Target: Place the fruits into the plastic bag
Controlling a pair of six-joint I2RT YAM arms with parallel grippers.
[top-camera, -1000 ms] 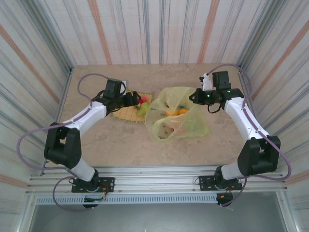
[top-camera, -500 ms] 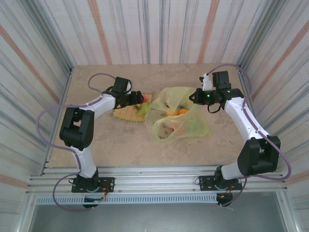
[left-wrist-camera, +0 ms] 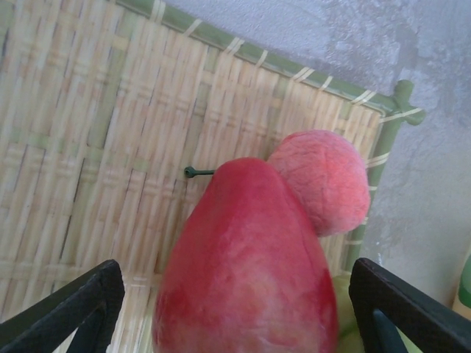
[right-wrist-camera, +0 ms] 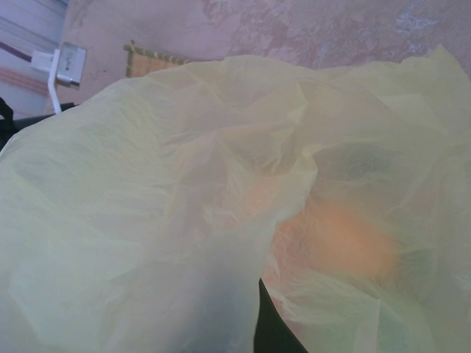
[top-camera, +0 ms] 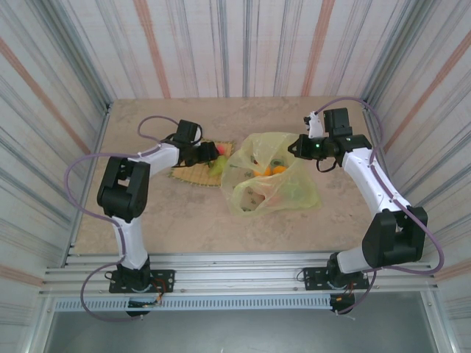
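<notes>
From where I stand, the biggest thing is the pale marbled table. On its middle, a little to the right, lies the plastic bag, yellow-green and crinkled, with its mouth raised toward the far right.

The right gripper is at this raised edge. Its jaws are closed, and the thin film appears to be pinched between them. In the right wrist view the film hangs over the camera and falls just beside a dark finger at the bottom. An orange fruit is inside the bag and shows through the film as a soft glow.

Left of the bag, almost touching it, lies the woven mat, straw-coloured with a green border.

The left gripper reaches low over the mat's right end. Its jaws stand wide apart. In the left wrist view the two black fingers are at the bottom corners, and the red fruit lies between them. A gap shows on each side of this fruit, so neither finger touches it.

The pinkish fruit is just behind the red one, touching it, near the mat's corner and beyond the fingers.

A green fruit lies at the mat's edge nearest the bag.
</notes>
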